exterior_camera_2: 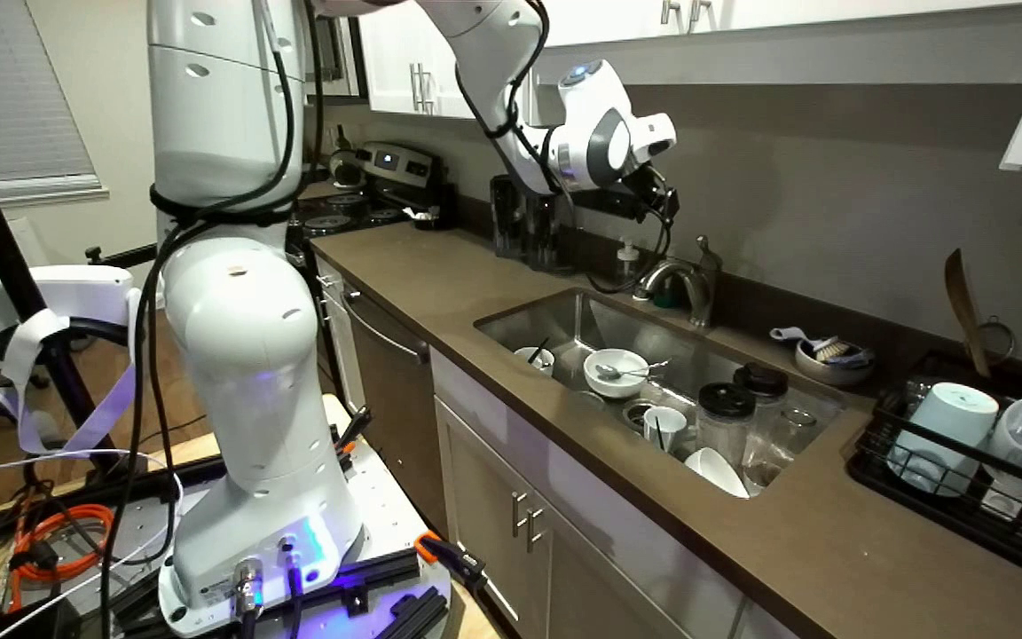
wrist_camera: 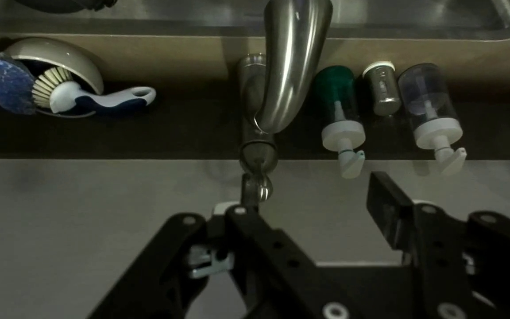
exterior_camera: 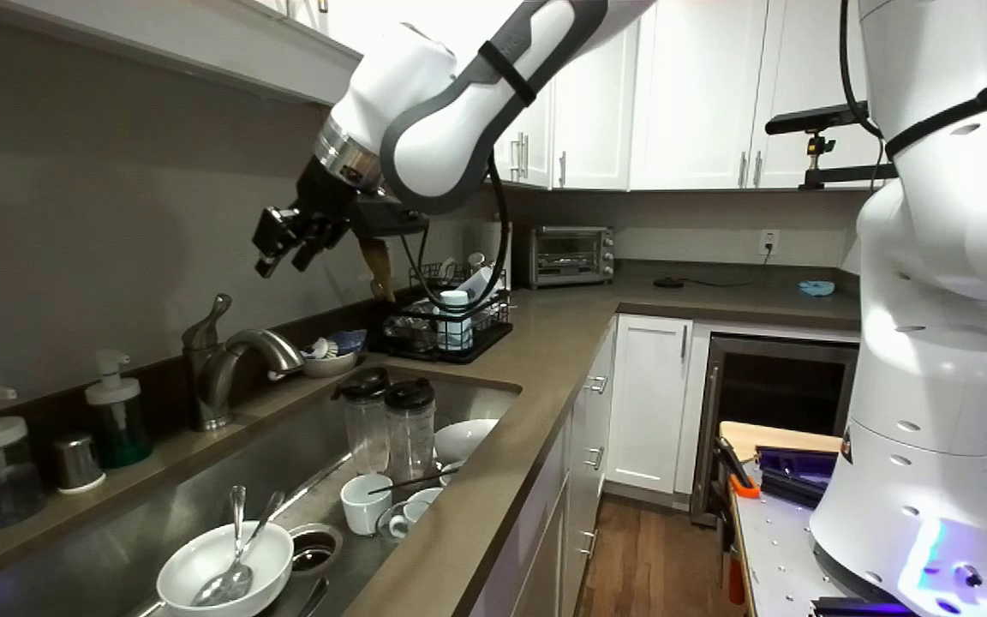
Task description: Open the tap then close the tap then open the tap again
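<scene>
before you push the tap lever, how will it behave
The tap lever is probably stiff, since it looks metal. Rounded and smooth-looking, it may be slippery. The tap likely won't tip, as it appears mounted on the counter.

In an exterior view I have my gripper [exterior_camera: 283, 261], jaws apart, above the tap [exterior_camera: 218, 384] and clear of it; the sink [exterior_camera: 202, 497] holds mugs [exterior_camera: 365, 512] and a bowl [exterior_camera: 178, 567].

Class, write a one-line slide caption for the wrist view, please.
Wrist view: open gripper near the tap, which stands between a dish brush and two pump bottles.
</scene>
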Robot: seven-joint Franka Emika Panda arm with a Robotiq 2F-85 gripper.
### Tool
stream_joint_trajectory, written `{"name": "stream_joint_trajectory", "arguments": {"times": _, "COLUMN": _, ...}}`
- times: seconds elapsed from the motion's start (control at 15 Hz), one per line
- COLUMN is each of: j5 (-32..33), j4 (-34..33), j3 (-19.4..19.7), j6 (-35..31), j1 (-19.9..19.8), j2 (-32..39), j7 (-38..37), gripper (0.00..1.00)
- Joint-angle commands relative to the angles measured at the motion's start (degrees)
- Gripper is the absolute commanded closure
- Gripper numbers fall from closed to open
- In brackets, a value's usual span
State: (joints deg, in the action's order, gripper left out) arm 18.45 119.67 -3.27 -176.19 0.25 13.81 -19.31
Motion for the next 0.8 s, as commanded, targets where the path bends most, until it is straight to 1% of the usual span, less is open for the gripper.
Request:
{"name": "stream_joint_trajectory", "arguments": {"times": 0.0, "j5": 0.94, "j4": -7.82, "j3": 1.01, "j6": -1.33, "j1": 1.37, "j2": 7.01, "j7": -0.45, "gripper": 0.46}}
{"name": "stream_joint_trajectory", "arguments": {"times": 0.07, "j5": 0.7, "j4": -9.35, "j3": 0.93, "j6": -1.18, "j1": 1.5, "j2": 8.35, "j7": -0.27, "gripper": 0.44}}
{"name": "stream_joint_trajectory", "arguments": {"times": 0.13, "j5": 0.59, "j4": -11.19, "j3": 1.03, "j6": -1.02, "j1": 1.82, "j2": 9.89, "j7": -0.26, "gripper": 0.48}}
{"name": "stream_joint_trajectory", "arguments": {"times": 0.2, "j5": 0.69, "j4": -12.73, "j3": 1.29, "j6": -1.03, "j1": 2.09, "j2": 11.24, "j7": -0.31, "gripper": 0.56}}
{"name": "stream_joint_trajectory", "arguments": {"times": 0.27, "j5": 0.83, "j4": -14.31, "j3": 1.73, "j6": -1.02, "j1": 2.56, "j2": 12.55, "j7": -0.52, "gripper": 0.6}}
{"name": "stream_joint_trajectory", "arguments": {"times": 0.33, "j5": 0.54, "j4": -15.59, "j3": 1.62, "j6": -0.87, "j1": 2.65, "j2": 13.62, "j7": -0.38, "gripper": 0.67}}
{"name": "stream_joint_trajectory", "arguments": {"times": 0.47, "j5": 0.85, "j4": -17.83, "j3": 2.81, "j6": -0.98, "j1": 3.75, "j2": 15.62, "j7": -0.96, "gripper": 0.74}}
{"name": "stream_joint_trajectory", "arguments": {"times": 0.6, "j5": 0.8, "j4": -19.4, "j3": 4.21, "j6": -1.13, "j1": 5.12, "j2": 17.27, "j7": -1.36, "gripper": 0.79}}
{"name": "stream_joint_trajectory", "arguments": {"times": 0.73, "j5": 0.72, "j4": -20.77, "j3": 5.76, "j6": -1.42, "j1": 6.53, "j2": 18.85, "j7": -1.79, "gripper": 0.78}}
